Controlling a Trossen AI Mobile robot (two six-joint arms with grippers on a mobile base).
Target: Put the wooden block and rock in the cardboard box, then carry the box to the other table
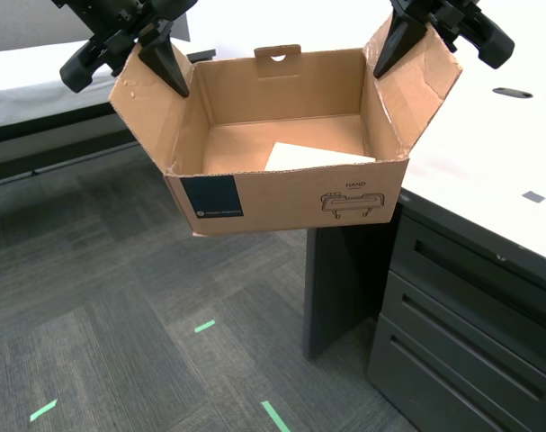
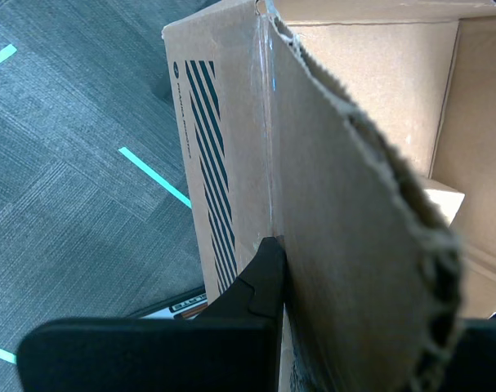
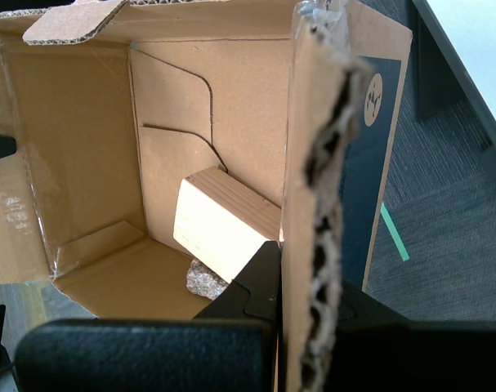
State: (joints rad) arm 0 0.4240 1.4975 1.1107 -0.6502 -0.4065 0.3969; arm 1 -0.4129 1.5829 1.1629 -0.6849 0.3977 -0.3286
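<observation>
My second gripper (image 1: pixel 160 63) pinches flap on exterior view's left. Cardboard box (image 1: pixel 290 193) hangs over floor, long axis spanning both grippers. Wooden block (image 1: pixel 310 157) and rock (image 3: pixel 203 279) inside, nearer my first gripper (image 1: pixel 401 40), clamped on flap on exterior view's right.

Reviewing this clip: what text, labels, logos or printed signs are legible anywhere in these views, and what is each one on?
"HAND" – printed above a line drawing on the front of the cardboard box, exterior view.
Dark navy label on the same front: a small line of pale print, too small to read.
Round pale logo on a navy panel of the box, first wrist view: no readable letters.
Black-and-white strip below the box, second wrist view: blurred, unreadable.
</observation>
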